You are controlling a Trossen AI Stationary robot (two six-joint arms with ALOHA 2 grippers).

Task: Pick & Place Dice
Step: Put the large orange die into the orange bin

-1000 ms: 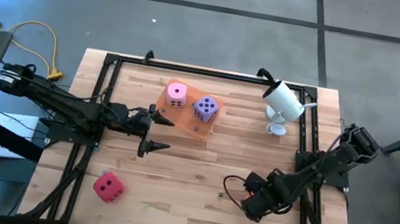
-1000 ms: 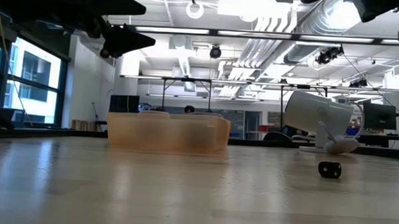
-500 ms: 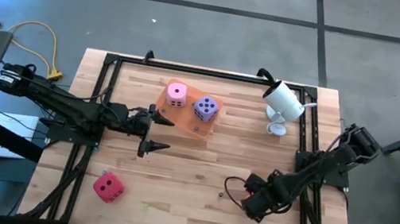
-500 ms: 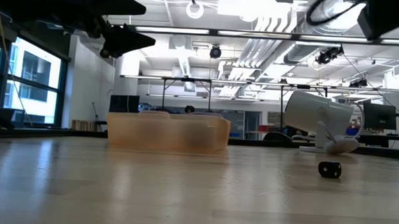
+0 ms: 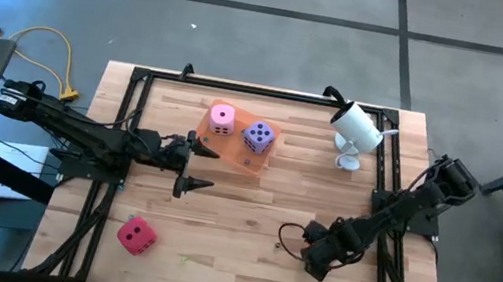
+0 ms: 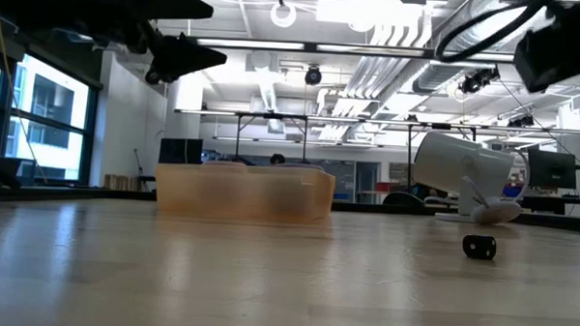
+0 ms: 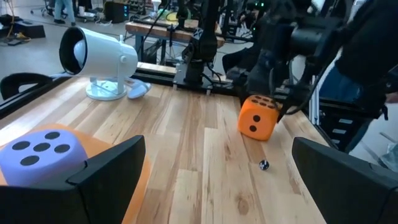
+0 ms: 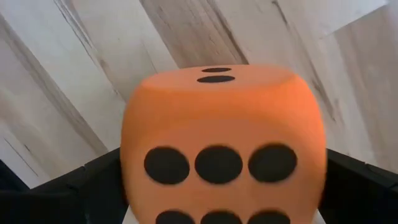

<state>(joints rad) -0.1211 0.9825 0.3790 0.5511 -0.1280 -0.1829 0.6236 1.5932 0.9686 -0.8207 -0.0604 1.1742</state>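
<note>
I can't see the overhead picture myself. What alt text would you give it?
Seen from above, a wooden table holds pink and purple dice on an orange tray and a red die near the front. The left gripper is open beside the tray; the right gripper is low over the table's front right.

Overhead looks down; low level; wrists close; orange die (image 7: 258, 117) shared.

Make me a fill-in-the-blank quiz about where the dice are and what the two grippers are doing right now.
1. The right gripper is open around the ____ die.
2. The purple die sits on the orange ____.
3. The red die lies nearer the ____ arm.
4. The left gripper's fingers are ____.

Missing words: orange; tray; left; open
</note>
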